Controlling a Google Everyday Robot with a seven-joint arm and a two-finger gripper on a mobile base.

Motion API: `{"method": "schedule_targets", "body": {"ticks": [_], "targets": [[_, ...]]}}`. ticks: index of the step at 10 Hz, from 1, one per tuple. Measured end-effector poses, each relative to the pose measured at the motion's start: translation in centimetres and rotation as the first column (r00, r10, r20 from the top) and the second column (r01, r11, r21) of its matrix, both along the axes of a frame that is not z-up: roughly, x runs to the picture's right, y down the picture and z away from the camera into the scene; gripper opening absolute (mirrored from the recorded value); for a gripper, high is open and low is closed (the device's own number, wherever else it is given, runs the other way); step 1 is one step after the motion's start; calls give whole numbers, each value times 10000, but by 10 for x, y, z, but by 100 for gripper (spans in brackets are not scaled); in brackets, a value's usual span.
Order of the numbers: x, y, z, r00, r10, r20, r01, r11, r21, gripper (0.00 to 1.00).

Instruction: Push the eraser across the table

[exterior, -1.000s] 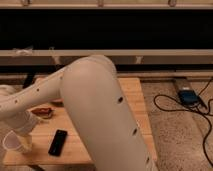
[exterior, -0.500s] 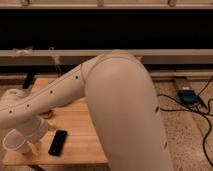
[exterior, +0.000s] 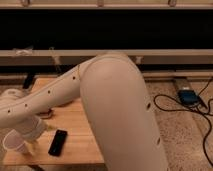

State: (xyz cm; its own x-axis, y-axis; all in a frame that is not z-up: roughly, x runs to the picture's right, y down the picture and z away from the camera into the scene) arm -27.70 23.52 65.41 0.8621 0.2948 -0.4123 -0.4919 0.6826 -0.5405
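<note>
The eraser (exterior: 58,142), a flat black bar, lies near the front edge of the light wooden table (exterior: 82,135). My white arm sweeps from the right across the table to its left end. My gripper (exterior: 31,142) hangs low over the table's front left corner, just left of the eraser and next to a white paper cup (exterior: 13,143). A small gap shows between the gripper and the eraser. The arm hides much of the tabletop's right side.
A small brown-red block (exterior: 46,114) lies on the table behind the gripper. A blue device (exterior: 188,96) with black cables (exterior: 205,125) lies on the speckled floor to the right. A dark wall with pale rails runs behind the table.
My arm's big elbow has swung further right and up, uncovering some of the table's middle but covering its right edge. The gripper has stayed at the front left by the cup. The eraser has not moved.
</note>
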Motion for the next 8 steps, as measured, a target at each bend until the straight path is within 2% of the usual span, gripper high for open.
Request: {"method": "schedule_targets", "body": {"ticks": [5, 7, 8], "targets": [[0, 1, 0, 10000, -29, 7, 29, 10000, 4, 80], [4, 12, -8, 9957, 463, 802, -479, 9987, 191, 80], [9, 19, -13, 9822, 1051, 1557, -1139, 9923, 488, 80]]}}
